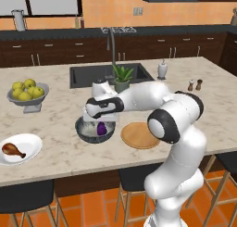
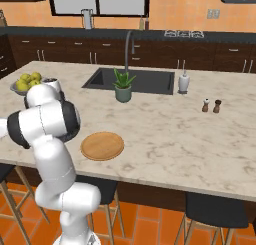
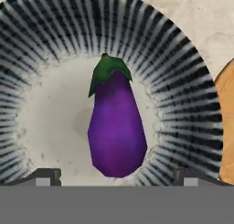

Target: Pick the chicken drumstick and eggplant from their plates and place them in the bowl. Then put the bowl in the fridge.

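The dark purple eggplant (image 1: 101, 128) (image 3: 116, 127) lies inside the speckled grey bowl (image 1: 83, 133) (image 3: 183, 81), stem end away from the hand. My gripper (image 1: 99, 117) (image 3: 119, 176) hangs just above the bowl, open, its tips spread wide on either side of the eggplant without touching it. The chicken drumstick (image 1: 13, 150) rests on the white plate (image 1: 31, 142) at the counter's near left. Right of the bowl the tan wooden plate (image 1: 139, 135) (image 2: 102, 145) (image 3: 227, 104) is bare. The fridge is out of view.
A grey pedestal bowl of yellow-green fruit (image 1: 28, 94) (image 2: 27, 83) stands at the back left. A potted plant (image 1: 122, 78) and the sink (image 1: 92, 75) lie behind the bowl. Salt and pepper shakers (image 1: 194, 85) stand far right. Stools (image 1: 28, 196) line the near edge.
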